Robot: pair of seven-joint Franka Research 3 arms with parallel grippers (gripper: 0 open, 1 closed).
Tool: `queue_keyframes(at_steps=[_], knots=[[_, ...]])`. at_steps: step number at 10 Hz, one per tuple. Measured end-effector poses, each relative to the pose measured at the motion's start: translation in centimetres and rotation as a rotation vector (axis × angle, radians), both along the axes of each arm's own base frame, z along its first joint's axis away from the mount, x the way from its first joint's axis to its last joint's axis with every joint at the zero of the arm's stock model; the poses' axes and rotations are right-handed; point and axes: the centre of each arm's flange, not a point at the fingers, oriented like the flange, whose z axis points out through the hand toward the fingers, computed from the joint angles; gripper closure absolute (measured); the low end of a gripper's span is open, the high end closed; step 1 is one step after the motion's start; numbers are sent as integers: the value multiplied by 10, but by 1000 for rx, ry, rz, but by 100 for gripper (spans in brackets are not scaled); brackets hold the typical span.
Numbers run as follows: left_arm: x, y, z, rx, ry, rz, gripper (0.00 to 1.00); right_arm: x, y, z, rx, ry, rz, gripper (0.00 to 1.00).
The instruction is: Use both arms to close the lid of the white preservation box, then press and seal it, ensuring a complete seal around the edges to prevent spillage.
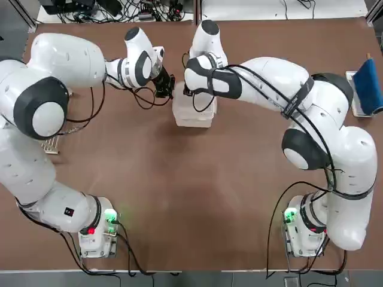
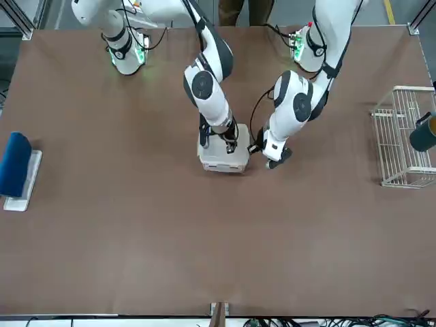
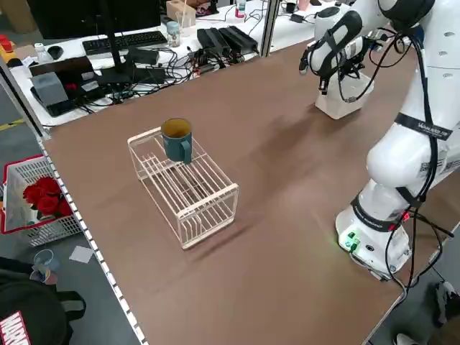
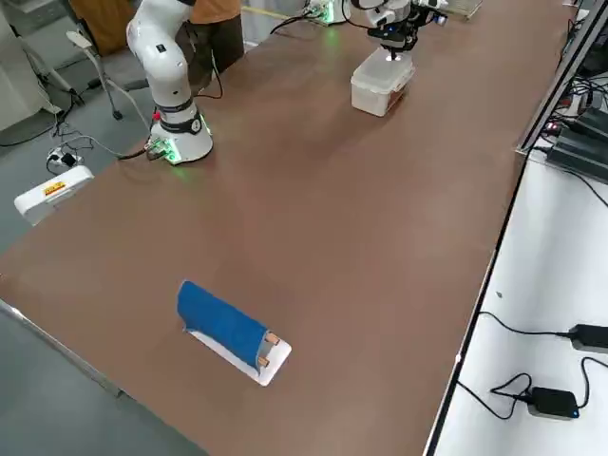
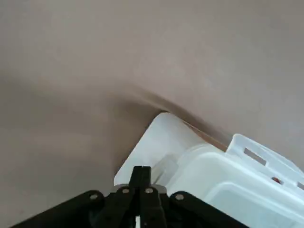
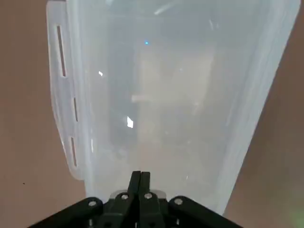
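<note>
Left claw, right claw shut by box; arm label illegible.

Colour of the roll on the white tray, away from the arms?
Blue roll; shows best in the right side view.

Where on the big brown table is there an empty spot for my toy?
There's a wide bare patch between the blue thing on its white tray and the wire rack, on the side away from the robot. Another lies between the two arms' bases. It's crowded at the white box, where the left gripper and right gripper both are.
</note>
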Motion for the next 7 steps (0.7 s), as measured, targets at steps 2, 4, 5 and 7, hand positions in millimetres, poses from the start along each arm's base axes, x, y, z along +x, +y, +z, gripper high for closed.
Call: queue_keyframes(at_steps=[2, 4, 5, 7], knots=[[-1, 0, 0, -1, -8, 1, 99, 0, 0, 0, 0, 0, 0, 98], [-2, 0, -1, -1, -11, 3, 99, 0, 0, 0, 0, 0, 0, 98], [-2, 0, -1, -2, -11, 4, 99, 0, 0, 0, 0, 0, 0, 98], [-2, 0, -1, -6, -7, 13, 99, 0, 0, 0, 0, 0, 0, 98]])
